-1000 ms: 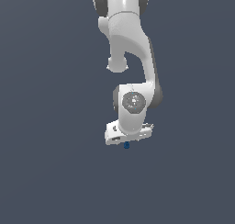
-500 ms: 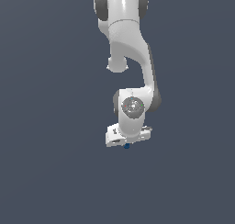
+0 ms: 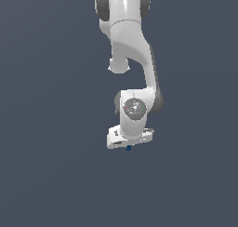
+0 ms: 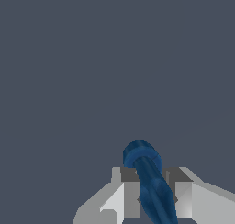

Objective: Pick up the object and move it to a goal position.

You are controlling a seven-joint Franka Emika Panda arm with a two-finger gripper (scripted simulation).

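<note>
The object is a small dark blue rounded item (image 3: 128, 148), showing just below the white gripper (image 3: 128, 147) in the exterior view. In the wrist view it is a dark blue elongated piece (image 4: 148, 178) held between the two grey fingers (image 4: 130, 192), which are closed against its sides. The gripper hangs from the white arm (image 3: 132, 58), low in the middle of the exterior view. Most of the object is hidden by the hand in the exterior view.
A plain dark grey-blue background (image 3: 46, 128) fills both views. No other objects or edges show.
The gripper with the blue object has come down slightly; about as much of the object shows below the hand as before.
</note>
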